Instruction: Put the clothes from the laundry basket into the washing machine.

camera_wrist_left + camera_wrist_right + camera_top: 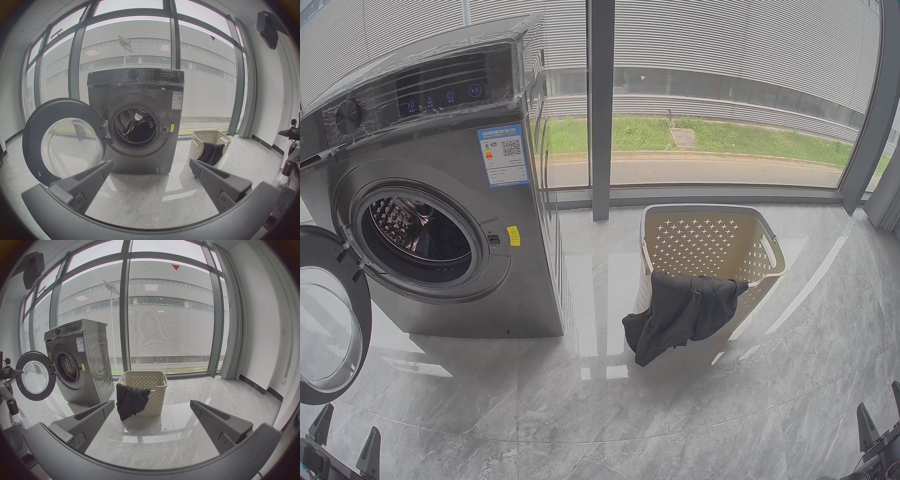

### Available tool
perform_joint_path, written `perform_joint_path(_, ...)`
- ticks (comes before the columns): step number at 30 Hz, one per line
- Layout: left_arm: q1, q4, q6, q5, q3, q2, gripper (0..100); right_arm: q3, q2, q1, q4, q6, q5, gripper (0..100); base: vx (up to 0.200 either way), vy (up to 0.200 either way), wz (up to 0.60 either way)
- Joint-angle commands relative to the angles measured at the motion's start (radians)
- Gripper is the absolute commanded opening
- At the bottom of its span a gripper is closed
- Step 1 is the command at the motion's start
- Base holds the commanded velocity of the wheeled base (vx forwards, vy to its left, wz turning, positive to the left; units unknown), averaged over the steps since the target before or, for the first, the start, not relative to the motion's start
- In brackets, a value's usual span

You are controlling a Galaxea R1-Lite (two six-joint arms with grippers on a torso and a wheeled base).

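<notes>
Grey left and right jaws gape, low.

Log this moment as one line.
left gripper: open, empty | right gripper: open, empty | dark garment: draped over laundry basket rim | washing machine door: open

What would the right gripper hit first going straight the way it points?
Probably the laundry basket, near the dark garment draped over its rim; nothing stands between, though depth is unclear.
</notes>
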Motion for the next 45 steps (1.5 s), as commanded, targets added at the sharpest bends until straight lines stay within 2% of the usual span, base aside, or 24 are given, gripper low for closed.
perform_joint_path(1, 0.000, 0.000, 0.002, 0.000, 0.016, -0.013, 100, 0.018, -0.007, 0.000, 0.000, 0.000, 0.000, 100, 0.000, 0.000, 0.00)
perform_joint_path(3, 0.000, 0.000, 0.008, -0.001, 0.016, -0.013, 100, 0.018, -0.007, 0.000, -0.002, 0.000, 0.000, 100, 0.000, -0.100, 0.00)
perform_joint_path(10, 0.000, 0.000, -0.001, -0.001, 0.016, -0.013, 100, 0.018, -0.007, 0.000, 0.000, 0.000, 0.000, 100, 0.000, -0.200, 0.00)
perform_joint_path(19, 0.000, 0.000, 0.003, -0.003, 0.016, -0.013, 100, 0.018, -0.007, 0.000, 0.000, 0.000, 0.000, 100, 0.000, 0.000, 0.00)
perform_joint_path(29, 0.000, 0.000, 0.000, 0.000, 0.016, -0.013, 100, 0.018, -0.006, -0.002, 0.000, -0.002, 0.002, 100, 0.200, 0.000, 0.00)
perform_joint_path(34, 0.000, 0.000, -0.001, 0.000, 0.016, -0.013, 100, 0.018, -0.007, 0.000, 0.000, -0.002, 0.002, 100, 0.000, 0.000, 0.00)
perform_joint_path(40, 0.000, 0.000, -0.003, 0.000, 0.016, -0.013, 100, 0.018, -0.007, -0.003, 0.000, 0.003, 0.000, 100, 0.000, -0.200, 0.00)
perform_joint_path(42, 0.000, 0.000, 0.008, -0.001, 0.016, -0.013, 100, -0.015, -0.013, -0.002, -0.037, 0.000, 0.003, 100, 0.000, -0.200, 0.00)
perform_joint_path(43, 0.000, 0.000, 0.009, -0.001, 0.016, -0.013, 100, -0.077, -0.004, 0.000, -0.051, 0.003, 0.003, 100, 0.000, -0.200, 0.00)
perform_joint_path(44, 0.000, 0.002, 0.012, -0.001, 0.016, -0.013, 100, -0.182, 0.026, 0.006, -0.048, 0.012, 0.002, 100, 0.000, -0.200, 0.00)
perform_joint_path(45, 0.000, 0.000, 0.012, -0.001, 0.016, -0.013, 100, -0.254, 0.097, 0.024, -0.021, 0.035, 0.003, 100, 0.000, -0.200, 0.00)
